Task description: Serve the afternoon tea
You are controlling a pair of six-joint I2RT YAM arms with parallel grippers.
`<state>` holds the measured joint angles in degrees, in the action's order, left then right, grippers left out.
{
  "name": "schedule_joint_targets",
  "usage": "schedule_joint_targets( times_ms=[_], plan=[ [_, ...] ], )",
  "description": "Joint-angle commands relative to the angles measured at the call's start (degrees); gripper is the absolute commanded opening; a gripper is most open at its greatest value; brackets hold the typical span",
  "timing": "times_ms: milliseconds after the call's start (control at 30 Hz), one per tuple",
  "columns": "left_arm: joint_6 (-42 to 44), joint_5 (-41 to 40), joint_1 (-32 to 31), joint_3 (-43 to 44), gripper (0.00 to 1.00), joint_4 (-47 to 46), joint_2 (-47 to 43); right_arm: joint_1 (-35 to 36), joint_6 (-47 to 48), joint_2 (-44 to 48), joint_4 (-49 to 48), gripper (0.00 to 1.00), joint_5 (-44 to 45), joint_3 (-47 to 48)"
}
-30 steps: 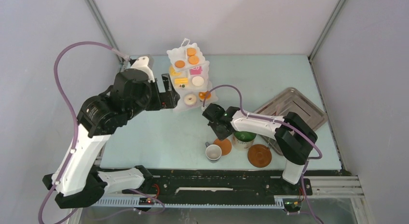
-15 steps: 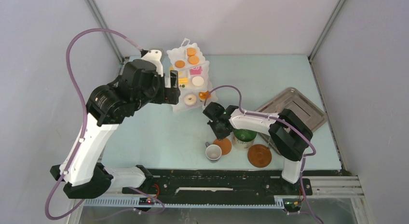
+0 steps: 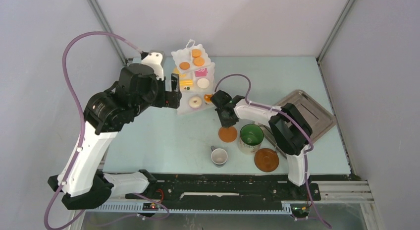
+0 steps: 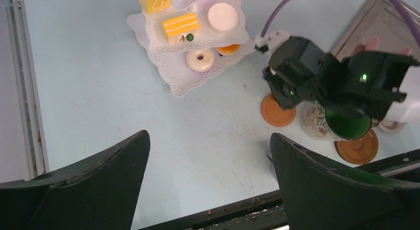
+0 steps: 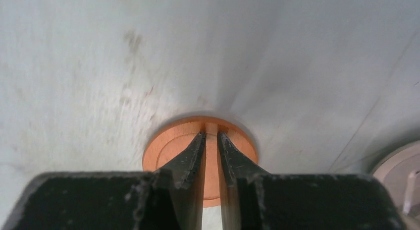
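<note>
Right gripper (image 5: 210, 134) nipped almost shut, only a sliver left between the jaws, tips down on the small saucer (image 5: 166, 146) and seemingly clamped on its far rim. Left gripper (image 4: 209, 138) spread wide, holding nothing, up near the stand (image 4: 171, 86). Small saucer flat on the table (image 3: 163, 136), just beside the mug (image 3: 251, 137), between stand and cup (image 3: 219, 156); large saucer (image 3: 266, 159) nearer the front edge. Probably stiff, thin and light, with a smooth face, so apt to slide or swivel in so narrow a pinch. Best taken at the rim, or simply dragged flat. Tabletop pale, smooth, faintly scuffed, with little friction to count on. Tight on the mug side, open toward the left. Tray (image 3: 319, 118) well apart on the right, plain walls close round the table.
</note>
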<state>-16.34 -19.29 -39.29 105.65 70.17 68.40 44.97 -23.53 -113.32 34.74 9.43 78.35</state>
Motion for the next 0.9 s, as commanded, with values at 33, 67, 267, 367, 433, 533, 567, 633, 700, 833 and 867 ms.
schedule_joint_targets(
  times_ms=[33, 67, 267, 367, 433, 533, 567, 633, 700, 833, 867],
  plan=[
    [1.4, 0.4, 0.4, -2.8, 0.98, -1.8, -3.3, -5.5, -0.5, -4.8, -3.4, 0.18, 4.7, 6.5],
    [1.5, 0.2, 0.4, -3.1, 0.98, -1.8, -3.6, -6.8, -0.7, -5.6, -3.4, 0.18, 5.0, 7.5],
    [1.9, -0.2, 0.4, -4.0, 0.98, -2.2, -4.4, -10.9, 0.2, -11.0, -2.7, 0.20, 5.4, 15.8],
    [1.8, 0.6, 0.3, -4.9, 0.98, -2.5, -4.9, -12.7, 0.0, -14.2, -1.4, 0.21, 5.3, 20.7],
    [1.8, 0.7, 0.3, -5.3, 0.98, -2.5, -5.4, -13.5, 0.8, -16.3, 0.2, 0.21, 5.4, 25.3],
    [1.8, 1.0, 0.3, -5.4, 0.98, -2.7, -5.8, -14.5, 2.3, -19.3, 3.5, 0.22, 5.6, 32.1],
    [1.8, 1.3, 0.3, -5.5, 0.98, -2.8, -5.7, -14.9, 2.7, -19.9, 4.7, 0.22, 5.8, 33.9],
    [1.8, 1.6, 0.3, -5.5, 0.98, -2.9, -5.9, -15.6, 3.1, -20.5, 5.8, 0.23, 5.6, 36.6],
    [1.8, 1.8, 0.3, -5.5, 0.98, -3.2, -6.0, -16.2, 3.6, -20.5, 6.7, 0.24, 5.0, 38.6],
    [1.7, 1.9, 0.3, -5.0, 0.98, -3.2, -6.1, -16.1, 5.5, -18.8, 12.3, 0.30, 4.6, 44.4],
    [1.7, 2.0, 0.3, -5.0, 0.98, -3.3, -6.0, -16.0, 5.6, -18.0, 15.3, 0.32, 3.6, 46.2]
  ],
)
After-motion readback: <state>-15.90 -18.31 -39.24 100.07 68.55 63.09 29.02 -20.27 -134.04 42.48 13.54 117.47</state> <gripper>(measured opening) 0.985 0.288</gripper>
